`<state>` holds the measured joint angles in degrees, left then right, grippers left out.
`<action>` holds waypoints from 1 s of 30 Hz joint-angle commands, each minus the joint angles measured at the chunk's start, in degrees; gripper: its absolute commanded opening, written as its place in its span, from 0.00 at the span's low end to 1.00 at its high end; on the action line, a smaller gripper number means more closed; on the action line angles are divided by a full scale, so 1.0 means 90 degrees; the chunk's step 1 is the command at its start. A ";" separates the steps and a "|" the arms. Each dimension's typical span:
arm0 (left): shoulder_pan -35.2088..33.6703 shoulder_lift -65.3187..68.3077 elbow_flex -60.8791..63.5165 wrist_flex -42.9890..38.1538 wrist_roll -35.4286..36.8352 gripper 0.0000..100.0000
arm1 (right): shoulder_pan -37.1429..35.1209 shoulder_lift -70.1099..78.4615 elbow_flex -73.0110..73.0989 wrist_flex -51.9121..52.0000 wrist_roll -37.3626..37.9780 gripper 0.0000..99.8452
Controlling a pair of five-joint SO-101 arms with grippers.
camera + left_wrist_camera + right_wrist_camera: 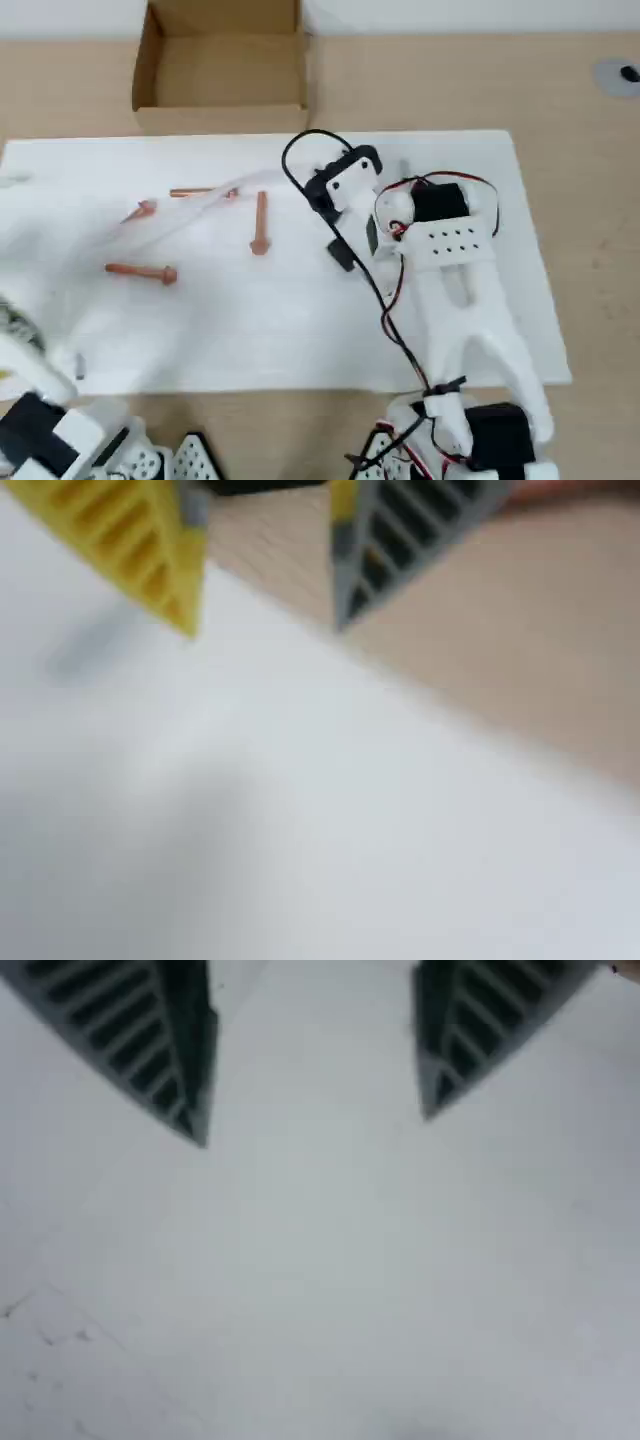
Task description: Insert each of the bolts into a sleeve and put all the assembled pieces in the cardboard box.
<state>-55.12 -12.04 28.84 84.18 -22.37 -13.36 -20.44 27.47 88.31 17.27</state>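
The left gripper (264, 628) has its jaws set wide, one yellow and one grey, with nothing between them, above the edge of the white sheet (250, 810) where it meets the wooden table (500, 640). The right gripper (314, 1128) is also spread wide and holds nothing, low over the sheet. Left of the right arm (455, 260), one bolt (142, 271) and another bolt (260, 222) lie loose on the sheet. The cardboard box (150, 70) stands open on the table just beyond the sheet's far edge.
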 commanded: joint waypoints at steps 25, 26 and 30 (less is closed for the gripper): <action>0.4435 -0.0054 -0.0879 -0.0518 -0.6789 0.10 | -0.0063 -0.0024 0.0024 0.0088 -0.0010 0.17; 0.4542 0.0005 -0.0830 -0.0479 -0.6916 0.10 | -0.0063 -0.0024 0.0024 0.0088 -0.0010 0.17; 0.4796 0.0327 -0.0576 -0.0488 -0.7453 0.10 | -0.0054 -0.0024 0.0024 0.0088 -0.0010 0.17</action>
<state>-13.54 -9.85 23.21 80.13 -86.20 -13.36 -20.44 27.82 88.92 17.27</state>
